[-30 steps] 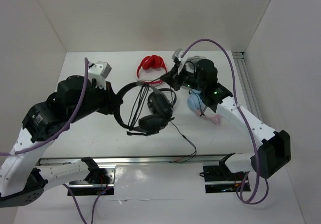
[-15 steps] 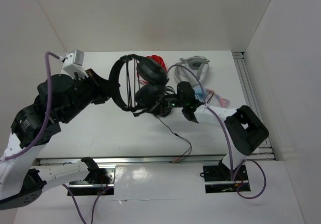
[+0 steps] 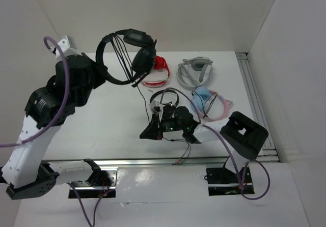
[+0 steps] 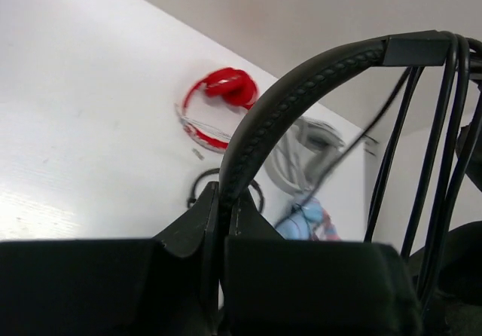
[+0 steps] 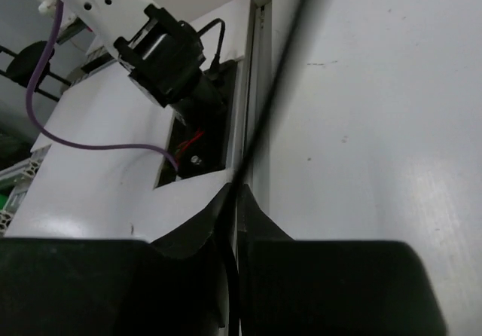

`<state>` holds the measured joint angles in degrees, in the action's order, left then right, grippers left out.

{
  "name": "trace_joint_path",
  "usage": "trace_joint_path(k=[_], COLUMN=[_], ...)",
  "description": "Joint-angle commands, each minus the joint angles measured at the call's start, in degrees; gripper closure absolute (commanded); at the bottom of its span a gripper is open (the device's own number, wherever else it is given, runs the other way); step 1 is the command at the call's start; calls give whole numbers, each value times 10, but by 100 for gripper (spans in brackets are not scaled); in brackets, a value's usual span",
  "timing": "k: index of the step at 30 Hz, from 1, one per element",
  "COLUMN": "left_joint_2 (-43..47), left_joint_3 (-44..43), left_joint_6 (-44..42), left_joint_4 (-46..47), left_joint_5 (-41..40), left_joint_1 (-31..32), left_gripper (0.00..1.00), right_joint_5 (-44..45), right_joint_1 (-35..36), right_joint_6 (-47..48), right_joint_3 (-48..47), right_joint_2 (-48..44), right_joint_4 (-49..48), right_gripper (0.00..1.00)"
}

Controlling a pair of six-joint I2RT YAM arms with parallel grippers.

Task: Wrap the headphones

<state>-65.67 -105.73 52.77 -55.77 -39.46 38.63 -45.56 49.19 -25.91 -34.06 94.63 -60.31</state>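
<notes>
Fingers [image 4: 188,230] of the left gripper [image 4: 227,215] are clamped hard on the headband [image 4: 301,95]. The right gripper [image 5: 235,208] has its tips drawn close together, with the thin cable [image 5: 270,95] running into the slit between them. I judge this a light pinch on the cable.

Location: the headphones [image 3: 144,59] are held clear of the table [image 3: 102,120], up at about 10 o'clock in the overhead view. The right gripper sits low at about 6 o'clock, near the table's front edge.

Progress, as a judgement: partly done.
- Done: several turns of cable [image 4: 426,155] are strung across the open span of the headband, side by side.
- Not done: a length of cable drops from the headset toward the right gripper, and a loose tail [image 3: 187,148] lies on the table beyond it. This slack is yet to be wound and the end secured.

Orientation: in the overhead view the headband's crown lies toward 9 o'clock and the two ear cups toward 3 o'clock. The long axis therefore runs roughly 9 to 3. The wound strands cross it, running about 12 to 6. How far the headset tilts out of the horizontal cannot be told.
</notes>
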Motion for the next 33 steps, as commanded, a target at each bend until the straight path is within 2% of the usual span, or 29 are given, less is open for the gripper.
trace_joint_path(k=[1,3,4,7,11,14,19,22,26,27,30,31,33], left_joint_2=[-28,-44,-59,-76,-82,-76,-76,-82,-69,-61,-35,-35,-17], left_joint_3=[-32,-39,-39,-23,46,120,197,218,254,264,303,312,340], left_joint_6=[8,-6,-6,-6,-11,-19,-36,-83,-157,-177,-231,-237,-249], left_joint_4=[12,12,12,12,57,80,82,77,77,82,82,73,73], left_joint_5=[-19,-2,11,24,46,40,18,50,109,123,166,173,173], left_joint_1=[-70,-104,-120,-170,-210,-218,-218,-212,-190,-182,-146,-122,-94], left_gripper=[100,100,100,100,100,100,100,100,100,100,100,100,100], right_joint_5=[98,149,201,250,364,391,391,448,605,669,765,817,865], right_joint_1=[45,93,108,162,237,278,292,292,292,292,292,292,292], right_joint_6=[94,127,137,166,210,221,251,294,374,393,462,482,501], right_joint_3=[8,15,15,5,-42,-88,-190,-237,-333,-349,-412,-428,-464], right_joint_2=[-60,-100,-113,-149,-185,-220,-264,-281,-287,-287,-269,-263,-251], right_joint_4=[76,165,185,270,381,469,597,650,744,757,808,823,847], right_gripper=[91,100,100,100,100,100,100,100,100,100,100,100,100])
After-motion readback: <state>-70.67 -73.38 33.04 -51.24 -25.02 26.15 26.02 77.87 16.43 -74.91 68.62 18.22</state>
